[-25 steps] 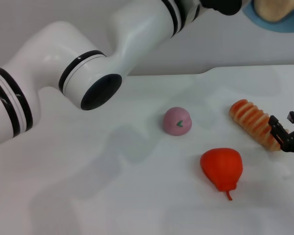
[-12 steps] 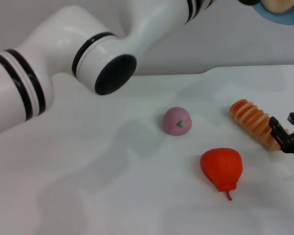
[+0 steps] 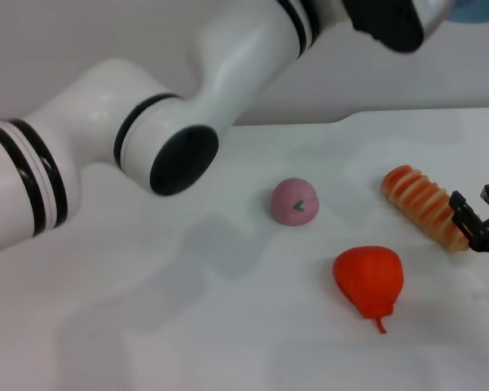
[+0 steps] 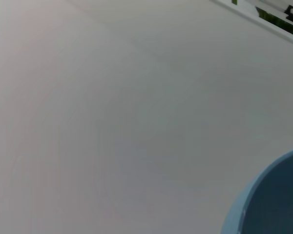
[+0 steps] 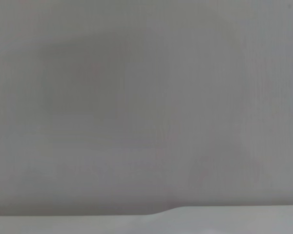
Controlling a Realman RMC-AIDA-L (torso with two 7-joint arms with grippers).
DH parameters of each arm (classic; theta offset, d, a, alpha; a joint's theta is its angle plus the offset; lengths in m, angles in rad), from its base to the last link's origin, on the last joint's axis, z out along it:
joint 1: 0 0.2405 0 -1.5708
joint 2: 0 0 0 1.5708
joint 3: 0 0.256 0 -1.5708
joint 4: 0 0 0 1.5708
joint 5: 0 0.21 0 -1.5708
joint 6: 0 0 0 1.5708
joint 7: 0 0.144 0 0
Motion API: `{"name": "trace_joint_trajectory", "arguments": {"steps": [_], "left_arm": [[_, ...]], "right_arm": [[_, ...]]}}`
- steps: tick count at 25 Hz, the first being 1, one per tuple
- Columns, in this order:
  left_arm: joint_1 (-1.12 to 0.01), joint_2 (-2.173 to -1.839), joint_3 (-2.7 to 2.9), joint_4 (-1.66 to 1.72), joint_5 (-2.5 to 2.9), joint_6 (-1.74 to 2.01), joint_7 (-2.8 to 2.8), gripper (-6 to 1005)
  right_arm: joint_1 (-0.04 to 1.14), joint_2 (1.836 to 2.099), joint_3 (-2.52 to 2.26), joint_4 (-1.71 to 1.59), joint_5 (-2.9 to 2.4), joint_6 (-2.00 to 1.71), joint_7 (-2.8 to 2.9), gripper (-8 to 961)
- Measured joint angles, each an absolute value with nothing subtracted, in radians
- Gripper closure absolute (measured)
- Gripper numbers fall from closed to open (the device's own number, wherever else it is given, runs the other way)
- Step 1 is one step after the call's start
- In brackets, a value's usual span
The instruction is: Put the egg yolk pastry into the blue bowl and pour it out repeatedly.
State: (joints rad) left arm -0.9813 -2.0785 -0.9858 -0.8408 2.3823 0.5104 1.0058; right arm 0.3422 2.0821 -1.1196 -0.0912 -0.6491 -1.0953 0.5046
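The left arm (image 3: 147, 138) reached high across the tabletop (image 3: 187, 326), the blue bowl (image 3: 477, 10) at the top right corner; its fingers were shut. The pink ball (image 3: 294, 201), red pear (image 3: 368, 279) and striped roll (image 3: 424, 205) lay apart. The right gripper (image 3: 475, 218) hovered released beside the roll.

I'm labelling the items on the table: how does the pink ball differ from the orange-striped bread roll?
The pink ball is round and smooth; the bread roll is long and ridged. The ball is plain pink with a small green mark, the roll striped orange and pale. The ball lies mid-table, clear of both arms; the roll's near end lies by the right gripper. Both rest on the white table.
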Motion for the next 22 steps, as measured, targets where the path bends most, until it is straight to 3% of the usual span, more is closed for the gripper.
{"name": "trace_joint_trajectory", "arguments": {"steps": [7, 22], "left_arm": [[-0.948, -2.078, -0.851, -0.796, 2.379, 0.707, 1.045, 999], [-0.946, -2.079, -0.82, -0.789, 2.378, 0.724, 1.079, 999]], "right_arm": [[0.351, 2.082, -1.118, -0.09, -0.649, -1.095, 0.505, 480], [0.351, 2.083, -1.117, -0.089, -0.649, -1.095, 0.506, 483]]}}
